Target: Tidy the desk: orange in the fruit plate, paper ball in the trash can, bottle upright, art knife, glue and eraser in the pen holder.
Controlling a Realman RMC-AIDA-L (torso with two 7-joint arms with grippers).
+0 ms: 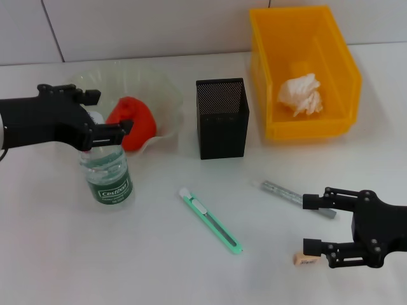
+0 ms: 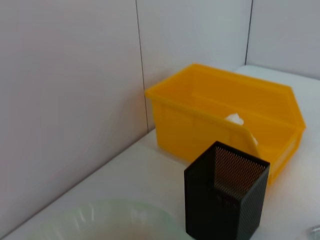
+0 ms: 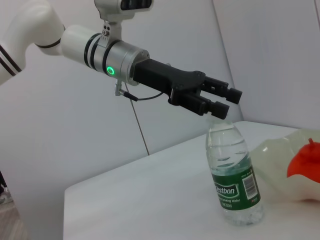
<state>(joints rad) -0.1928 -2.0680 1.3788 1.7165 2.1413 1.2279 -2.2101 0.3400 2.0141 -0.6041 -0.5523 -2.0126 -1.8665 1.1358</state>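
Note:
The clear bottle [image 1: 106,176] [image 3: 234,172] with a green label stands upright on the desk. My left gripper [image 1: 105,112] [image 3: 223,101] is open, its fingers on either side of the bottle's top. The orange [image 1: 135,122] [image 3: 305,159] lies in the translucent fruit plate [image 1: 162,89] [image 2: 100,220]. A white paper ball [image 1: 301,94] [image 2: 235,120] rests in the yellow trash can [image 1: 267,38] [image 2: 200,120]. In front of the black mesh pen holder [image 1: 222,118] [image 2: 225,200] lie the green art knife [image 1: 210,220] and the silvery glue [image 1: 289,194]. My right gripper [image 1: 313,223] is open, with the eraser [image 1: 304,258] just beside its near fingertip.
A white tiled wall runs behind the plate, pen holder and trash can. The white desk's bare front left corner lies below the bottle.

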